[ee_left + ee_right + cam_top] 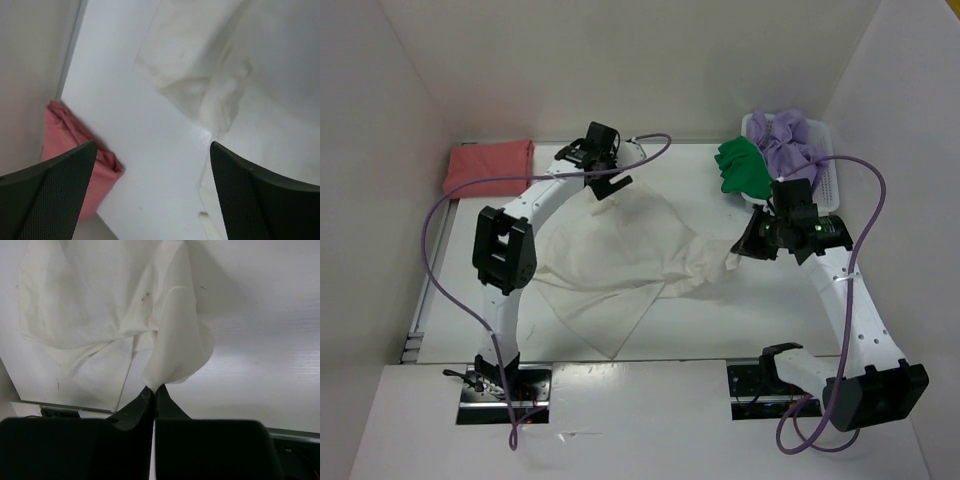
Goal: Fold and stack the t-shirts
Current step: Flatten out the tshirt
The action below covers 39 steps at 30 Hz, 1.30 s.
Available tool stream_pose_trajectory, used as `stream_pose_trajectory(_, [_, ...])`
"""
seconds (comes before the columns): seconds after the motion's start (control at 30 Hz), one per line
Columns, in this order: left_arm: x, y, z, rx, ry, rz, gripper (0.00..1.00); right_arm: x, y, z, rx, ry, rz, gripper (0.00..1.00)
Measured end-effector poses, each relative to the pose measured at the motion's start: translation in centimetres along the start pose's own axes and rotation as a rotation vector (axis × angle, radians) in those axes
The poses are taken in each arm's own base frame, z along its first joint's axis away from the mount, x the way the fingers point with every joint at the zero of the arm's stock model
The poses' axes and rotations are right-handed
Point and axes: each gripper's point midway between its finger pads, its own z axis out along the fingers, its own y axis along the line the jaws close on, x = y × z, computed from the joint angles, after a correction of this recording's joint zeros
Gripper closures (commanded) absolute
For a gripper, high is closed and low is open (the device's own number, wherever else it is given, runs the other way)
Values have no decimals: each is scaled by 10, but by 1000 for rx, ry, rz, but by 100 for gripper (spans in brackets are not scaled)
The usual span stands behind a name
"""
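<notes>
With right end effector [154, 390] pinched shut on an edge of cream-white t-shirt [95, 305] sprawled across surface [720, 325] and left end effector [152, 150] wide, empty, over its far edge, reads as light, limp cloth: take corners.

1 white plastic mesh basket [828, 178] at the far right corner of a white table [720, 325]; 3 plain white panels [620, 60] enclosing it on the left, back and right.
</notes>
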Motion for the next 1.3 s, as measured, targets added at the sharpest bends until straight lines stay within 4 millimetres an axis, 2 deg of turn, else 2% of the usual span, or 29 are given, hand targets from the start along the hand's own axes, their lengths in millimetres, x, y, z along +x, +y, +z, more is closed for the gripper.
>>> stream_pose_trajectory(0.03, [5,3,-3,1,6,-12,0,0,0,2,0,1,1,100])
stream_pose_trajectory(0.1, [4,8,-29,-29,-35,-6,0,1,-1,5,-1,0,3,100])
stream_pose_trajectory(0.17, [-3,-8,-83,-24,-90,61,0,1,-1,8,-2,0,3,100])
stream_pose_trajectory(0.23, [-30,-50,-149,15,-214,166,0,3,-3,12,-1,3,4,100])
stream_pose_trajectory(0.3, [-59,-122,-210,138,-388,303,0,7,-6,17,1,10,5,100])
stream_pose_trajectory(0.33, [-61,-159,-226,222,-435,364,0,9,-8,19,4,14,6,100])
stream_pose_trajectory(0.37, [-54,-193,-237,297,-461,415,0,11,-9,21,4,16,7,100])
stream_pose_trajectory(0.43, [-15,-247,-231,452,-382,490,0,16,-13,23,7,21,8,100])
stream_pose_trajectory(0.53, [56,-311,-199,650,-150,578,0,21,-15,20,0,9,8,100])
stream_pose_trajectory(0.6, [93,-337,-190,735,-29,619,0,19,-13,15,-13,-14,8,100])
stream_pose_trajectory(0.63, [104,-346,-190,761,10,636,0,18,-12,13,-18,-25,7,100])
stream_pose_trajectory(0.8, [117,-379,-177,811,86,656,0,17,-11,8,-24,-49,10,100])
stream_pose_trajectory(0.97, [120,-387,-166,803,92,618,2,16,-11,5,-24,-63,18,100])
stream_pose_trajectory(1.03, [119,-388,-164,789,91,602,12,17,-12,5,-19,-65,21,100])
stream_pose_trajectory(1.07, [119,-388,-163,785,92,599,32,17,-12,6,-17,-65,21,100])
stream_pose_trajectory(1.17, [120,-389,-161,782,104,587,64,17,-13,6,-13,-65,21,100])
stream_pose_trajectory(1.2, [123,-390,-161,783,114,583,86,17,-13,6,-13,-65,21,100])
stream_pose_trajectory(1.23, [127,-390,-160,786,127,584,98,17,-13,6,-13,-65,22,100])
stream_pose_trajectory(1.3, [131,-390,-158,783,146,587,100,17,-13,6,-13,-66,25,100])
